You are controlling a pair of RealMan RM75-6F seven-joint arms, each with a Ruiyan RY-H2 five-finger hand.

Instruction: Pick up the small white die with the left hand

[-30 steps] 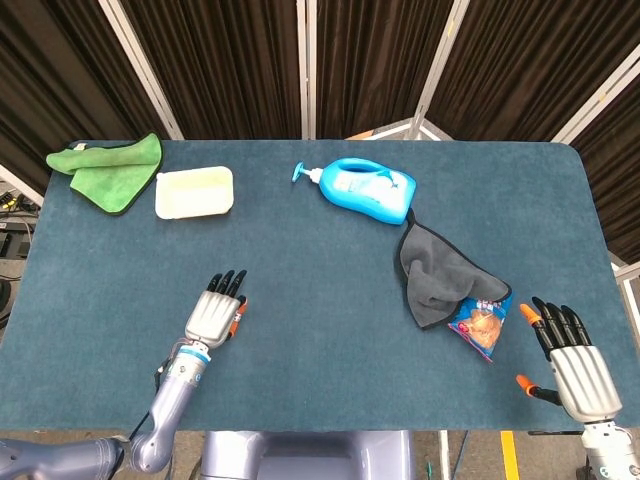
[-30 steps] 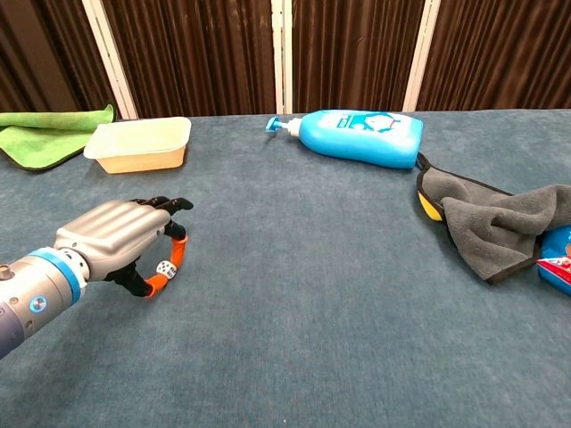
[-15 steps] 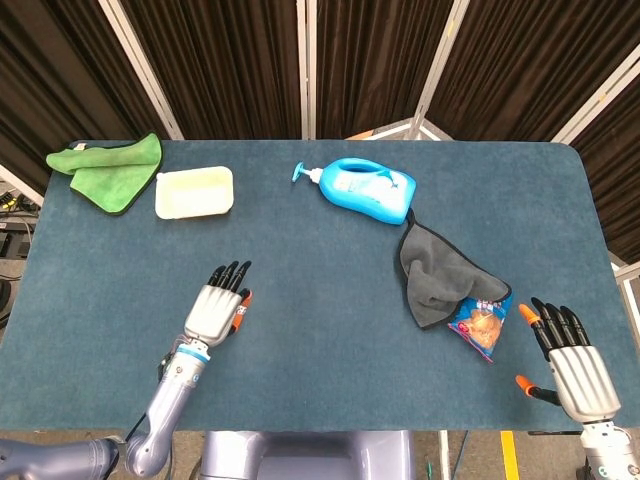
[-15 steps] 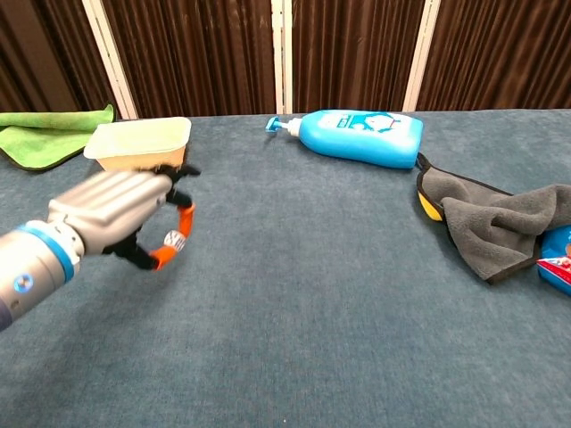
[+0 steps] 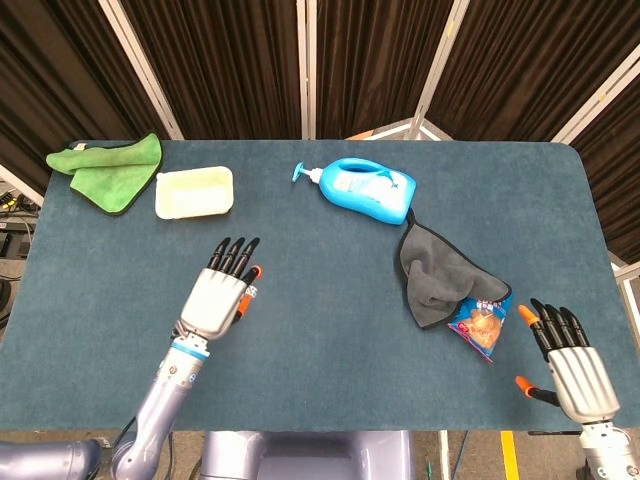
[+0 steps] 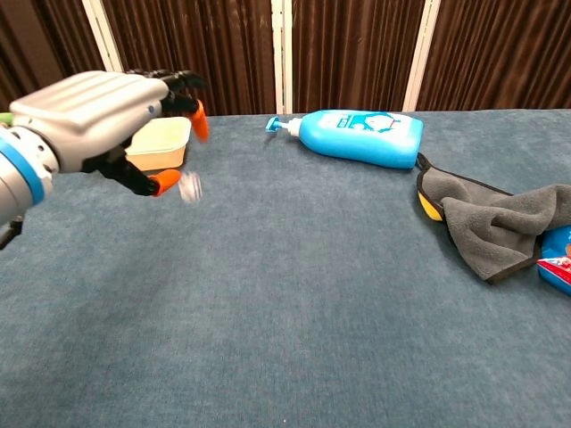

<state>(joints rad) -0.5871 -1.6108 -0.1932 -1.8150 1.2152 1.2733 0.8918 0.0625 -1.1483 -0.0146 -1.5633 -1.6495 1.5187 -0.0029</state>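
A: Left hand (image 6: 89,125) raised above the table (image 6: 294,294). Die?

B: Small white die (image 6: 188,186), blurred, beside the orange thumb tip; held or slipping, I cannot tell.

A: Step?

B: Release phase, I judge. Next: the die lands on the table.

It looked like a robot test room, not a home. Dark curtains (image 5: 250,60) on metal poles (image 5: 140,60) hung behind a table (image 5: 320,330) covered in blue felt. A yellow floor line (image 5: 508,455) showed past the table's edge.
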